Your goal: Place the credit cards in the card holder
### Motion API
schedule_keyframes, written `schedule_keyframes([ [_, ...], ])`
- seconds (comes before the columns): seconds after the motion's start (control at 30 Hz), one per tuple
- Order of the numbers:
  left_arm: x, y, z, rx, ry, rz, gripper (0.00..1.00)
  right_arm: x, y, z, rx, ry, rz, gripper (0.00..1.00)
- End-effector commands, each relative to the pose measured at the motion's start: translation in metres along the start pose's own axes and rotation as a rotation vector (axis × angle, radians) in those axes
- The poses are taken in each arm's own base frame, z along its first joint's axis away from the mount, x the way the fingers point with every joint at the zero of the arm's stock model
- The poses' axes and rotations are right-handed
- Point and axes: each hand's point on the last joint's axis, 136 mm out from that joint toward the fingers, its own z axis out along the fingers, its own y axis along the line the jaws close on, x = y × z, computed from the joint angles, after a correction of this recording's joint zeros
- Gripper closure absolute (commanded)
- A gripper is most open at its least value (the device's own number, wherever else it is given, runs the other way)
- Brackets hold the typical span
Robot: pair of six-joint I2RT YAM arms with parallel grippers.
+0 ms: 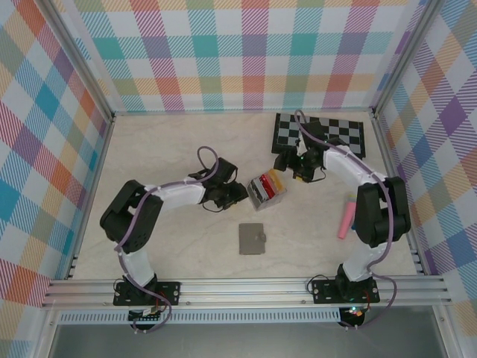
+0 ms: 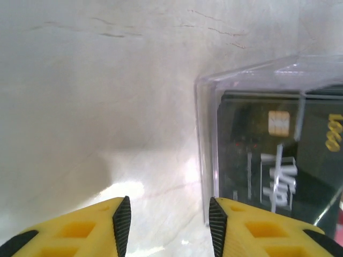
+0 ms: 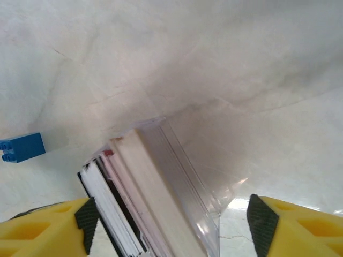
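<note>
We find the credit cards (image 1: 267, 186) standing on edge in a clear case (image 2: 206, 160) near the middle of the bench (image 1: 164, 142), which leaves their top edges free for pinching. Our right tool (image 3: 171, 219) straddles that case, jaws wide apart and gripping nothing. Our left tool (image 2: 167, 219) sits just beside its corner, jaws also apart, probably to brace it. The black card (image 2: 268, 160) shows a chip, "VIP" and a yellow word cut off by the frame. The card holder (image 1: 252, 239) lies folded, closer to the near edge.
</note>
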Motion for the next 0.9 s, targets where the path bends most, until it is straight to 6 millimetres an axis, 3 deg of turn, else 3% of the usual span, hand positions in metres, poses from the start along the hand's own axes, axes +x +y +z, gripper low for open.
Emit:
schedule_keyframes([
  [0.0,-0.012,0.008,-0.035,-0.014,-0.119,0.017,0.53,0.008,0.021,-0.022,0.04,-0.015,-0.165,0.32],
  [0.2,-0.018,0.024,-0.063,-0.019,-0.233,-0.016,0.44,0.037,0.054,-0.013,0.198,-0.01,-0.41,0.41],
  [0.43,-0.023,0.039,-0.082,-0.018,-0.329,-0.065,0.33,0.054,0.068,0.014,0.354,-0.003,-0.556,0.48],
  [0.6,-0.023,0.052,-0.094,-0.036,-0.378,-0.089,0.26,0.058,0.068,0.033,0.46,0.008,-0.621,0.49],
  [0.87,-0.022,0.065,-0.104,-0.049,-0.416,-0.119,0.23,0.061,0.07,0.052,0.53,0.023,-0.673,0.49],
])
